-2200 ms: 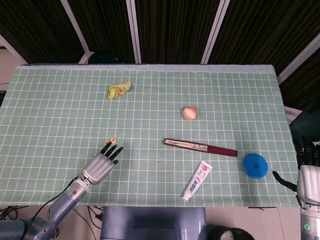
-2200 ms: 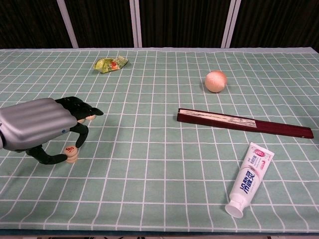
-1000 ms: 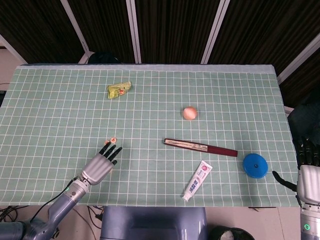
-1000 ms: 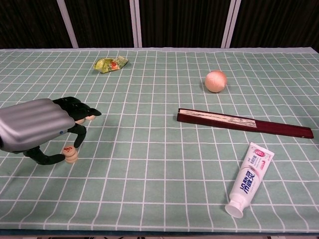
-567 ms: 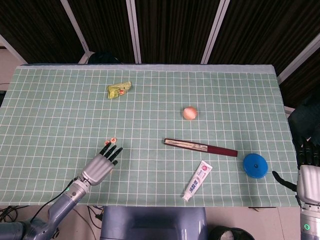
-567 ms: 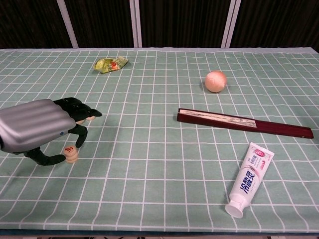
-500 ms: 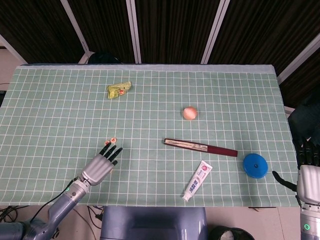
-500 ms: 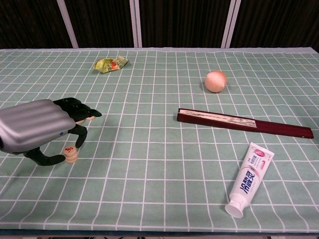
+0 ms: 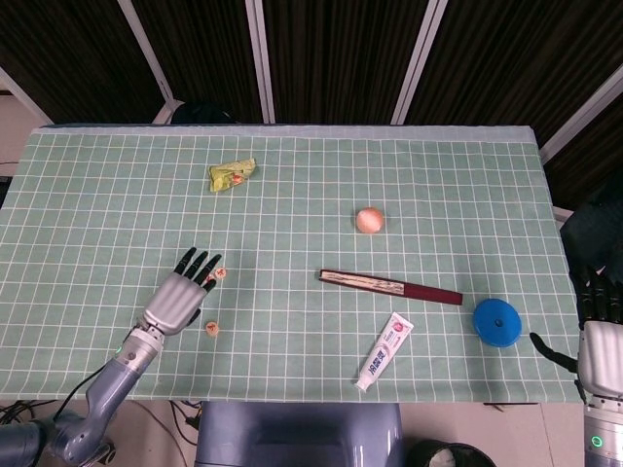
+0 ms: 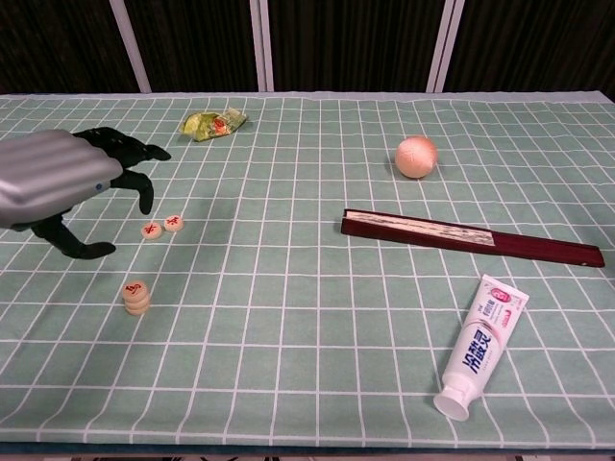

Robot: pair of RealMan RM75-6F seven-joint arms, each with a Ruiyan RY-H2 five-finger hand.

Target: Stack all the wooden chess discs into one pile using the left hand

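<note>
Hovering above the table (image 10: 317, 384), left hand (image 10: 58, 182) held nothing, fingers spread and curled loosely. At its 5 o'clock stood the short pile of discs (image 10: 135, 297), apart from the fingers. At 3 o'clock of the hand lay two loose discs (image 10: 161, 227), side by side. Far right, low at the table's edge: right hand (image 9: 604, 336), fingers up, empty so far as could be seen.

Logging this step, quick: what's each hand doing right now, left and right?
Left hand: open, holding nothing, above the table.
Right hand: only partly in view at the table edge; cannot tell.
</note>
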